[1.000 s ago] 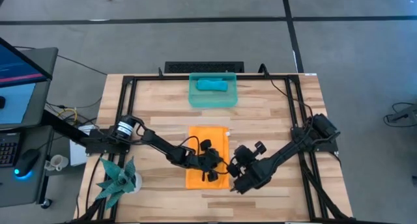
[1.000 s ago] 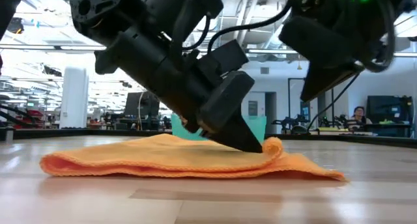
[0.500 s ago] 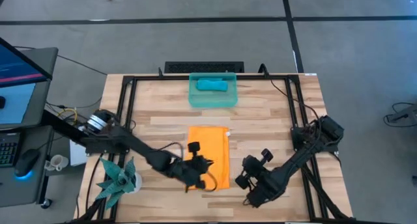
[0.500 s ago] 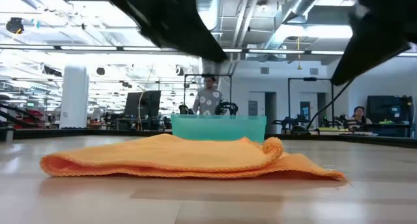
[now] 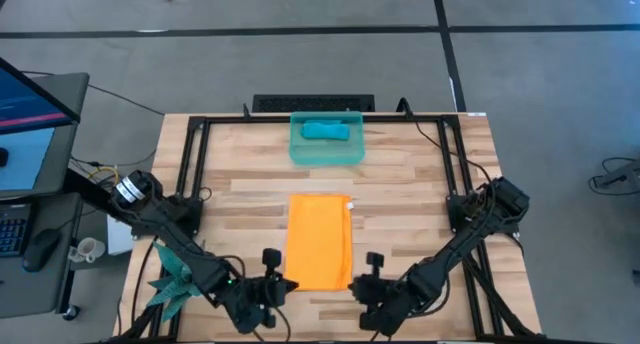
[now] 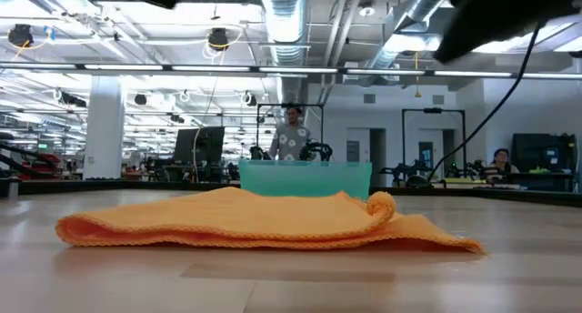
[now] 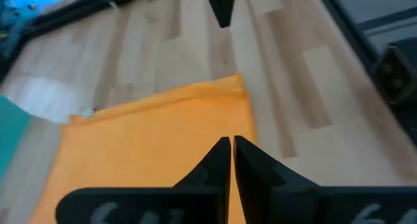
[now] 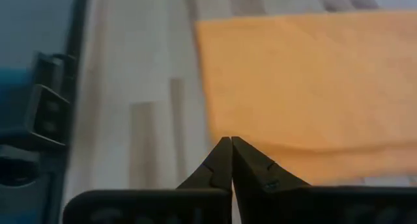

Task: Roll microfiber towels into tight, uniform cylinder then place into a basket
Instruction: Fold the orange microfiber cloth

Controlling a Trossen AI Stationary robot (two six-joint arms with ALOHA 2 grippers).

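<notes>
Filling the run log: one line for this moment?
orange towel: folded flat | teal towel: in basket | left gripper: shut, empty | right gripper: shut, empty

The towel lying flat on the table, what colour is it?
Bright orange. The towel shows best in the high view.

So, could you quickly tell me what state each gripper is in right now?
Left gripper: closed, holding nothing, above the orange towel.
Right gripper: closed, holding nothing.

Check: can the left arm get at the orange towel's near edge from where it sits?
Probably yes. The left gripper, jaws shut and empty, sits above the near left corner of the orange towel. It must open first.
</notes>
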